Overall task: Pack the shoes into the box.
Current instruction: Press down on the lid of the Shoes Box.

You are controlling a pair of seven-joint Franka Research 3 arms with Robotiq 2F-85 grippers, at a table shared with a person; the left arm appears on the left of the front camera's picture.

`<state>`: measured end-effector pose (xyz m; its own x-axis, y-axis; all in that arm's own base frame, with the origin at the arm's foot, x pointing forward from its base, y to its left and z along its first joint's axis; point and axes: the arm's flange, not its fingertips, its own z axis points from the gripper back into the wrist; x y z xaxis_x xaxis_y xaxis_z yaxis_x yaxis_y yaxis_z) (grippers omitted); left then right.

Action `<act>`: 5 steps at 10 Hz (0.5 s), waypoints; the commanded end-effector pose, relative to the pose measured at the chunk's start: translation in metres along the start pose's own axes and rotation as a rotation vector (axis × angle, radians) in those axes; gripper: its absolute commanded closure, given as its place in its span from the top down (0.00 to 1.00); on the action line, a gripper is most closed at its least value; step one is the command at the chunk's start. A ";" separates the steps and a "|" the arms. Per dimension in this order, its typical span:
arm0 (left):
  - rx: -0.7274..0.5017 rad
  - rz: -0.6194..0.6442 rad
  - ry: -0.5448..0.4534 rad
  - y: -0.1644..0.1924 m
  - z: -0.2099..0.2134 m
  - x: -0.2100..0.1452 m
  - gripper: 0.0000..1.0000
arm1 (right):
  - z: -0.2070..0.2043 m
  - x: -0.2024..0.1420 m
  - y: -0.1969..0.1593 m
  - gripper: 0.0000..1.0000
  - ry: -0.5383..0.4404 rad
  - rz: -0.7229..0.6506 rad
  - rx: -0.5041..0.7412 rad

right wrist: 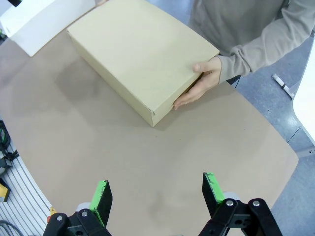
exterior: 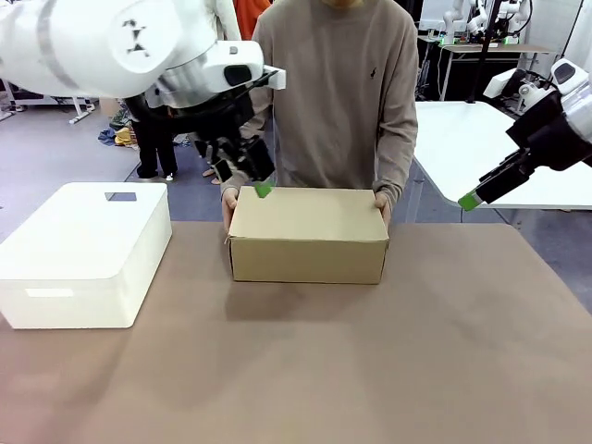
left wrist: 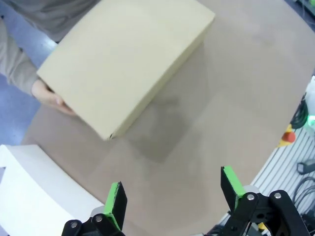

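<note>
Closed brown box [exterior: 308, 234] mid-table, person's hands [exterior: 383, 203] at both ends, left gripper [exterior: 250, 171] high up on its near side, white box [exterior: 85, 254] beside, right gripper [exterior: 486, 190] well off, empty

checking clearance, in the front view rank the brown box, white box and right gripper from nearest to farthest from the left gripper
1. brown box, lower than the left gripper, mid-table.
2. white box, at the table's left.
3. right gripper, far right, raised.
</note>
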<state>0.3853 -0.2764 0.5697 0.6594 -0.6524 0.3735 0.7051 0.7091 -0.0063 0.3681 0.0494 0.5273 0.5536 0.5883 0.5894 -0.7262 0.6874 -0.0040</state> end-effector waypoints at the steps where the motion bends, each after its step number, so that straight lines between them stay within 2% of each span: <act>1: -0.015 -0.032 -0.035 0.008 0.002 -0.031 1.00 | 0.001 0.003 -0.003 0.97 0.008 -0.004 -0.005; 5: -0.014 -0.043 -0.088 0.013 -0.008 -0.055 1.00 | 0.001 0.003 -0.003 0.97 0.008 -0.004 -0.005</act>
<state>0.3635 -0.2389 0.5502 0.6251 -0.6582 0.4196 0.7209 0.6929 0.0128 0.3681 0.0494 0.5273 0.5535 0.5884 0.5894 -0.7263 0.6874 -0.0040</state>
